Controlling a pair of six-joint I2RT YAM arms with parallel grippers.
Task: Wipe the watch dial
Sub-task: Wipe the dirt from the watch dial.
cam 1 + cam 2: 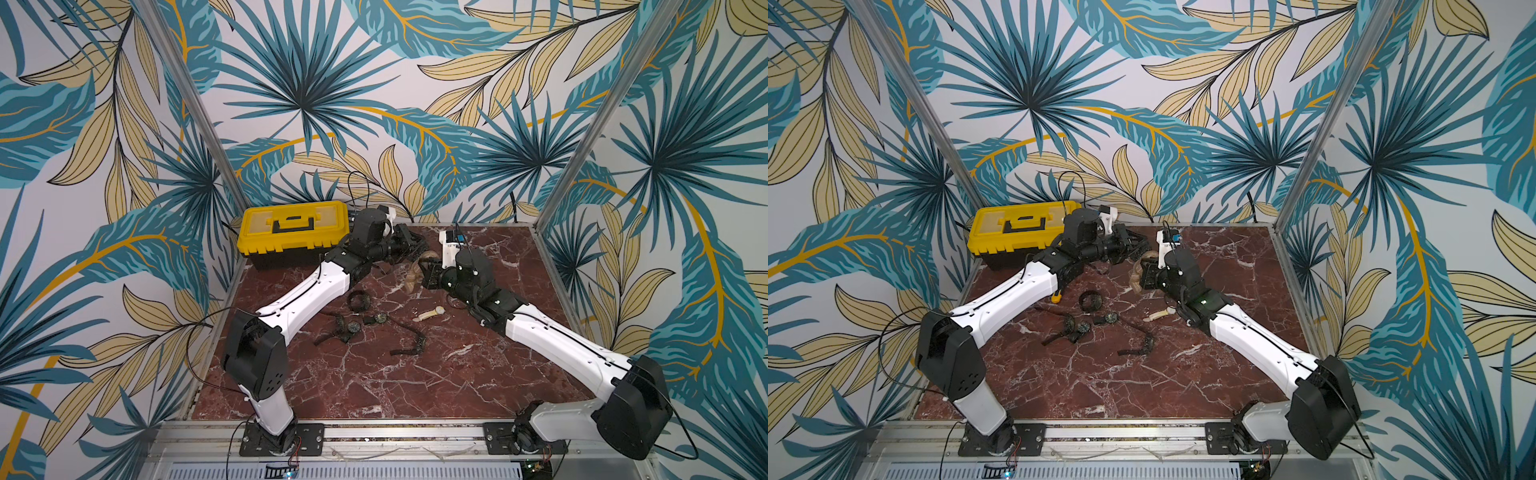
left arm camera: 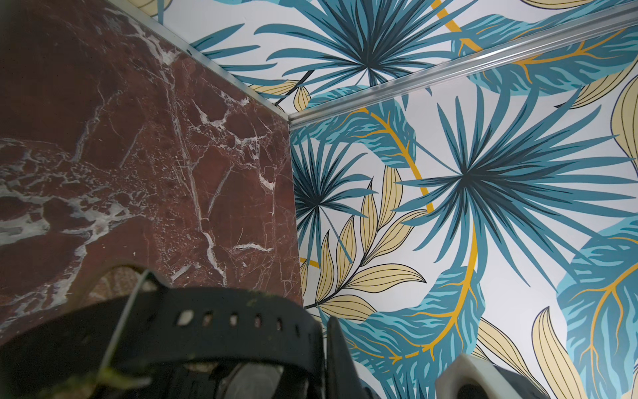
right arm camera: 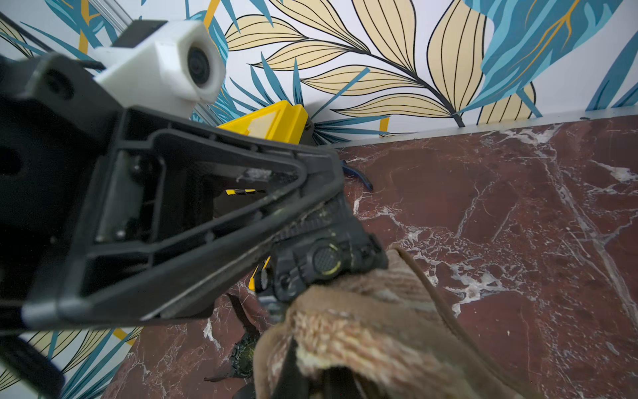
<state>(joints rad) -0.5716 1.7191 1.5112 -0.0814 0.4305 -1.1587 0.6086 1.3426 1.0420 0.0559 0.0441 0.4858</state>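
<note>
Mid-air, left end effector (image 3: 321, 207) gripping watch (image 3: 324, 260), right end effector (image 1: 426, 272) gripping cloth (image 3: 362, 321)

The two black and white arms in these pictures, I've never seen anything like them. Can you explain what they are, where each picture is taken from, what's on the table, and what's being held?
They are two robot arms, the left arm and the right arm, bolted at the near edge of a red marble table. Each ends in a two-fingered hand.

The two wide pictures come from two cameras overhead that each see the whole scene. The two close-ups come from small cameras on the wrists.

The left hand is shut on a black watch. The right hand is shut on a tan cloth, which is up against that watch.

Loose on the table lie several dark watches and a cream watch. A yellow toolbox stands in the back corner.
</note>
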